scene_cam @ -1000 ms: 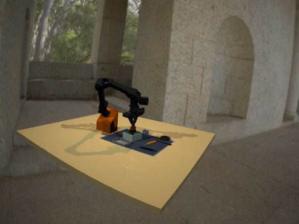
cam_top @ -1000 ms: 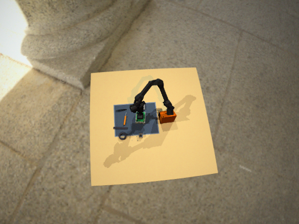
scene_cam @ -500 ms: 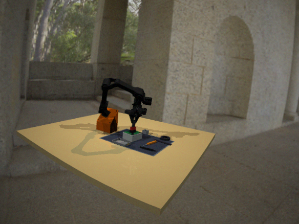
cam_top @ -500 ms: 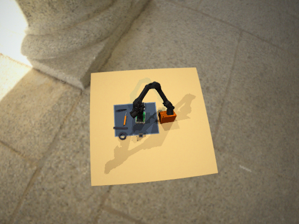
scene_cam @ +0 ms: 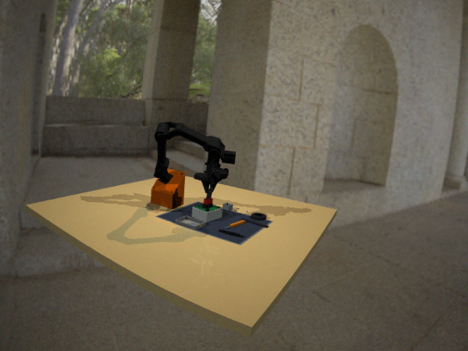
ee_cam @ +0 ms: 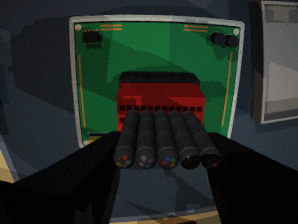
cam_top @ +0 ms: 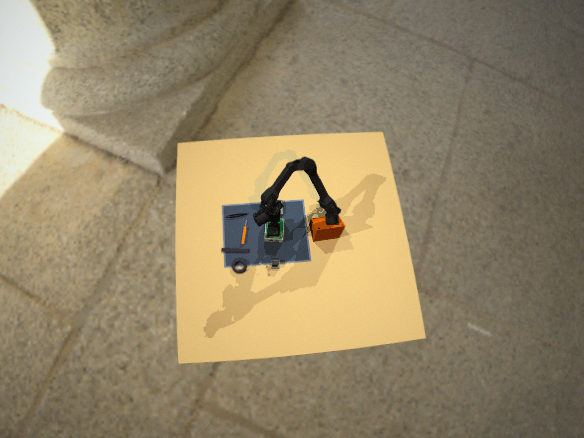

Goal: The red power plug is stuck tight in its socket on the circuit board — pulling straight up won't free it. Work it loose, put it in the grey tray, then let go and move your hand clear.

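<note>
The red plug [scene_cam: 207,201] [ee_cam: 160,95] stands at the black socket [ee_cam: 159,77] on the green circuit board [cam_top: 281,226] [scene_cam: 215,207] [ee_cam: 150,47]. How deep it sits in the socket cannot be told. Several dark cables [ee_cam: 162,145] rise from the plug toward the wrist camera. My gripper [scene_cam: 208,196] [ee_cam: 164,143] is shut on the red plug, one finger on each side; the fingertips are partly hidden by shadow and the cables. The grey tray [scene_cam: 191,222] [ee_cam: 285,55] lies beside the board, at the right of the wrist view, and is mostly hidden behind the arm in the top view.
The board rests on a dark blue mat [cam_top: 295,252] [scene_cam: 248,236]. An orange screwdriver [cam_top: 244,234] [scene_cam: 237,223], a black bar [cam_top: 235,250], a thin black tool [cam_top: 237,216] [scene_cam: 231,232], a dark ring [cam_top: 233,266] and a small grey block [cam_top: 275,263] [scene_cam: 227,207] lie around it. An orange box [cam_top: 327,231] [scene_cam: 167,196] stands at the arm's base.
</note>
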`<state>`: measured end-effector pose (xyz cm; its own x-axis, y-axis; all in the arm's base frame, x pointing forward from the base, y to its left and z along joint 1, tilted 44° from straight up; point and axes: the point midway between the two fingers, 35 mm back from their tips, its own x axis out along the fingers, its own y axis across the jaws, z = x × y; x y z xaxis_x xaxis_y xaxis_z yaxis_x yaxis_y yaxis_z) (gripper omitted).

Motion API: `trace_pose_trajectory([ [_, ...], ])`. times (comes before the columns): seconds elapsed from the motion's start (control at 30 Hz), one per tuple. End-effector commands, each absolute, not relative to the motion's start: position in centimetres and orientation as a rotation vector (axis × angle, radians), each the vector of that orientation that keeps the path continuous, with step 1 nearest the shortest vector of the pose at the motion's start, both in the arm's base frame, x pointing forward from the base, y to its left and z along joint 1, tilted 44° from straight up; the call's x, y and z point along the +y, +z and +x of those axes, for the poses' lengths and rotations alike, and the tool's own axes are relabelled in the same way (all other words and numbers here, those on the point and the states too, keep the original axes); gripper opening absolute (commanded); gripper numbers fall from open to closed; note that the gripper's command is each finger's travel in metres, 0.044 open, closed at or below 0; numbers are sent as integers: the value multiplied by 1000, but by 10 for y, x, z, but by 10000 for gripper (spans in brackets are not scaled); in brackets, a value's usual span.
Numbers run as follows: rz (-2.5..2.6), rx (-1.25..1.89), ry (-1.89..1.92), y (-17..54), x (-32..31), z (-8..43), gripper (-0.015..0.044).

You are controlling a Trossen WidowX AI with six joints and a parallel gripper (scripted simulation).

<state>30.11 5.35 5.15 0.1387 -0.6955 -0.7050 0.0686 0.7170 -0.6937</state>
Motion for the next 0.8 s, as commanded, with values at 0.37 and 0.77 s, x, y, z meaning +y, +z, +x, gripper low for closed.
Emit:
trace_pose_trajectory([
  [0.37, -577, 1312, -565, 47, 48, 303, 79],
  [0.77, -577, 1312, -565, 46, 47, 303, 251],
])
